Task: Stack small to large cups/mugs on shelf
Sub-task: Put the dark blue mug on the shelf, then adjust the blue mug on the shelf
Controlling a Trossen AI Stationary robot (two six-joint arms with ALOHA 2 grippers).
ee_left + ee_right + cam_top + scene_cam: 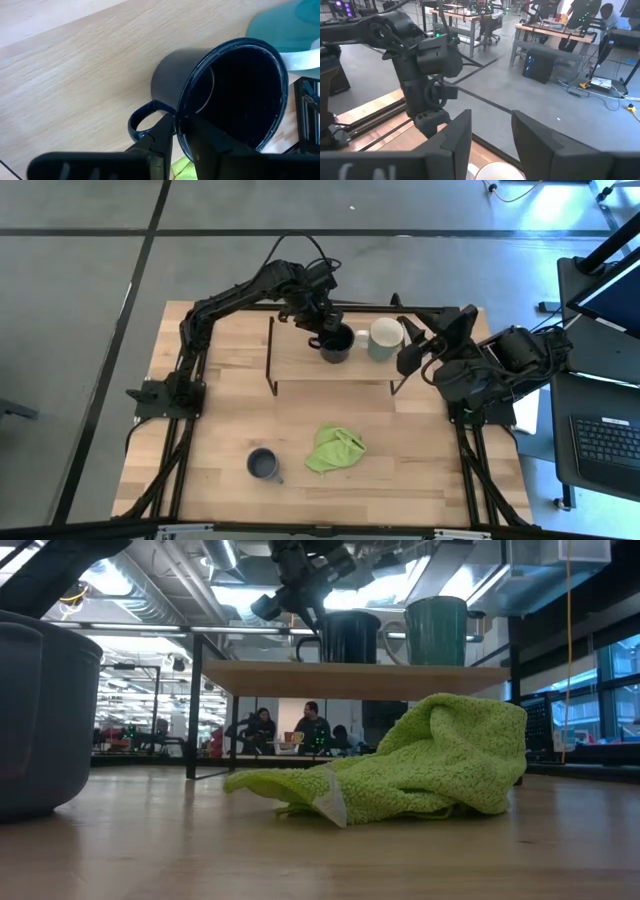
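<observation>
The black mug [336,344] stands on the shelf [300,366], next to the teal mug [384,338], which also rests on its base on the board. My left gripper [318,332] is over the black mug's rim and shut on it. My right gripper [411,348] hovers open just off the shelf's right end, beside the teal mug, touching nothing. The small grey-blue mug [264,465] sits upright on the tabletop near the front edge. In the low view the black mug [350,637] and teal mug [437,630] both stand on the shelf board [350,680]. My left gripper [179,125] pinches the black mug's rim [178,112] right next to the handle [140,120], one finger [210,142] inside the mug and one finger [161,137] outside. The fingers come from above, pointing down. The mug is upright with its base on the shelf board.
A lime-green cloth [335,448] lies crumpled on the tabletop in front of the shelf, right of the grey-blue mug. The shelf's black rod legs [271,355] stand at its ends. A side desk with a keyboard [608,442] is off the table's right edge.
</observation>
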